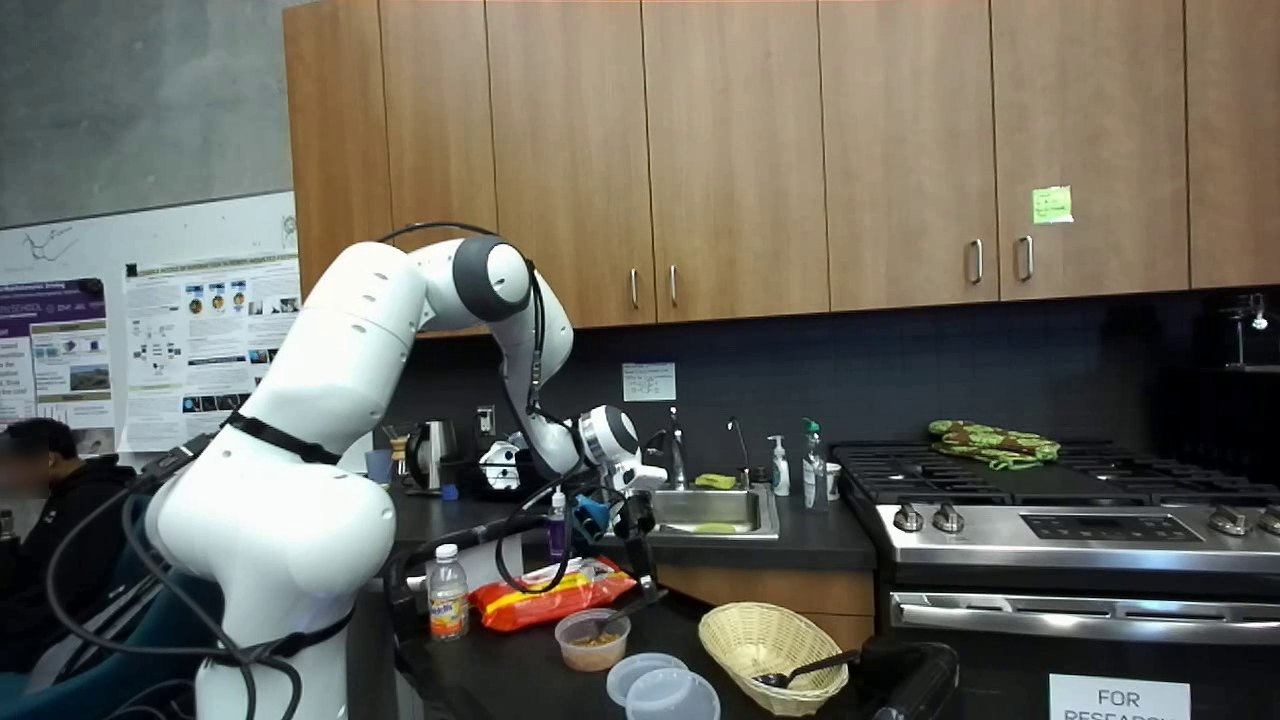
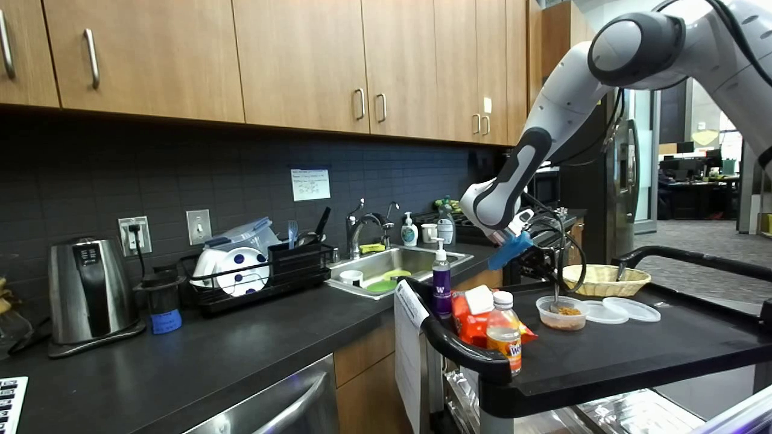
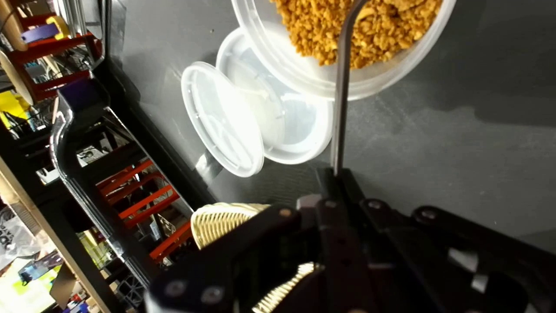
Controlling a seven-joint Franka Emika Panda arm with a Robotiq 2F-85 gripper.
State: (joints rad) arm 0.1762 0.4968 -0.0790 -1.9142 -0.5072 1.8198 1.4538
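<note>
White arm [image 1: 320,345], grey bands [image 2: 535,143], black cables [image 1: 538,335], screw-studded black claw [image 3: 335,173]

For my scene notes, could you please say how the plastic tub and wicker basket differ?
The plastic tub is round and translucent, the wicker basket oval and tan. The tub is smaller, the basket larger. The tub holds crumbs, a utensil reaching in; the basket holds a dark spoon. Both stand on the black cart.

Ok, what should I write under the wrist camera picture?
Robot hand grips a thin handle reaching into a tub of golden crumbs, two lids nearby.
</note>
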